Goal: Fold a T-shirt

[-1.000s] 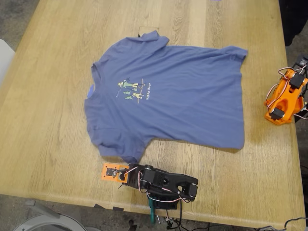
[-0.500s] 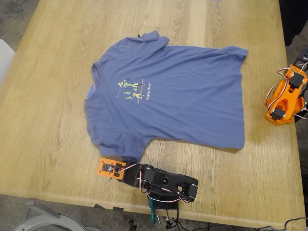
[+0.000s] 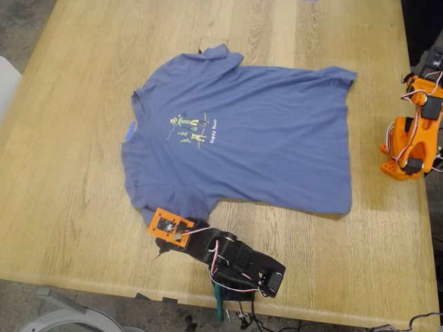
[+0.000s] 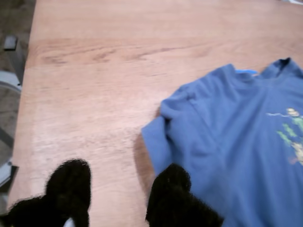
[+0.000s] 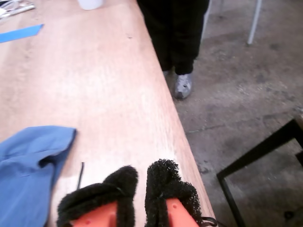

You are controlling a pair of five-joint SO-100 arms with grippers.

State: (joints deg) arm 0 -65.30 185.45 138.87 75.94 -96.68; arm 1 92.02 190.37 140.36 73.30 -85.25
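Closing on the near sleeve of the shirt [image 3: 235,138] lying flat mid-surface: first claw [image 4: 118,189] gapes at its hem, second claw [image 5: 137,182] nearly pinched, idle; I'd pinch fabric only, low.

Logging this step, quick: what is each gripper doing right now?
My first gripper: open, empty, one finger at the T-shirt sleeve edge.
My second gripper: shut, holding nothing.

Even, soft light and faint shadows throughout; the exterior view is sharp, while both wrist views are slightly blurred.
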